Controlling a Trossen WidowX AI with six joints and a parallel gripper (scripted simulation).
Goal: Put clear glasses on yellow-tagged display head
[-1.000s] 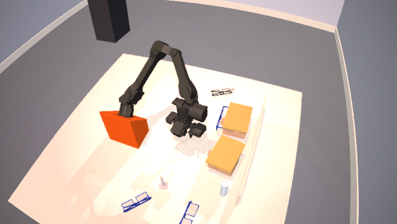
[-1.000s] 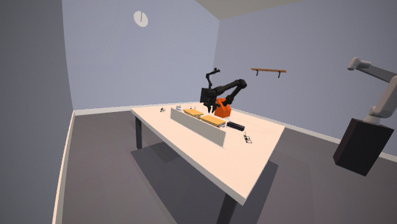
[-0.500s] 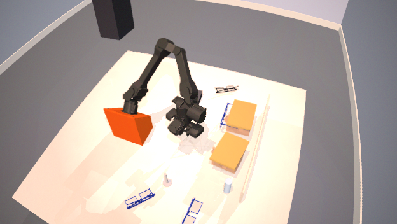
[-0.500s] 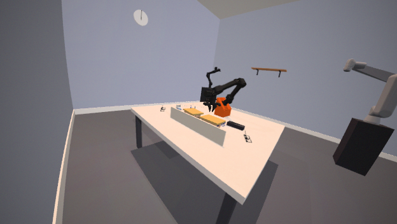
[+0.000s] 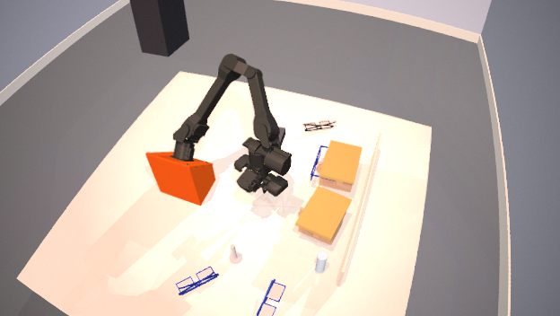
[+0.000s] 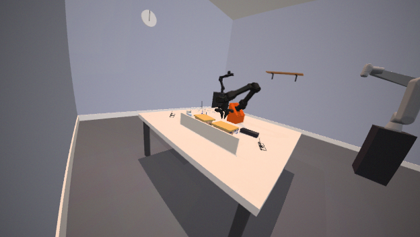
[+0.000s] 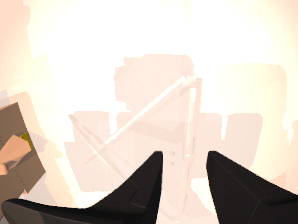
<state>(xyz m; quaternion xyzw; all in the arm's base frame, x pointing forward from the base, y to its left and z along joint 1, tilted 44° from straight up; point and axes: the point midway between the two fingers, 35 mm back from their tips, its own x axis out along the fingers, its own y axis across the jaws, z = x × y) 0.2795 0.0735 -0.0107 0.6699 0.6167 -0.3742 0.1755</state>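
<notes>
The clear glasses (image 5: 284, 207) (image 7: 192, 115) lie on the table, faint against it, their thin bars spreading below the fingers in the wrist view. My gripper (image 5: 264, 189) (image 6: 223, 115) (image 7: 184, 158) points down above them, partly open, with nothing seen held between its fingertips. Two display heads are mostly hidden under orange covers, a nearer cover (image 5: 324, 215) (image 6: 204, 118) and a farther cover (image 5: 341, 162) (image 6: 225, 126). In the wrist view a head (image 7: 15, 151) with a yellow tag (image 7: 26, 141) shows at the left edge; which cover it belongs to is hard to tell.
Blue glasses (image 5: 317, 159) are at the farther head. A long low wall (image 5: 359, 211) (image 6: 208, 134) stands beside both heads. Black glasses (image 5: 319, 126) (image 6: 262, 145), a black case (image 6: 249, 132), blue glasses (image 5: 197, 281), more blue glasses (image 5: 271, 298), a cup (image 5: 320, 262) and a small post (image 5: 234, 256) are around.
</notes>
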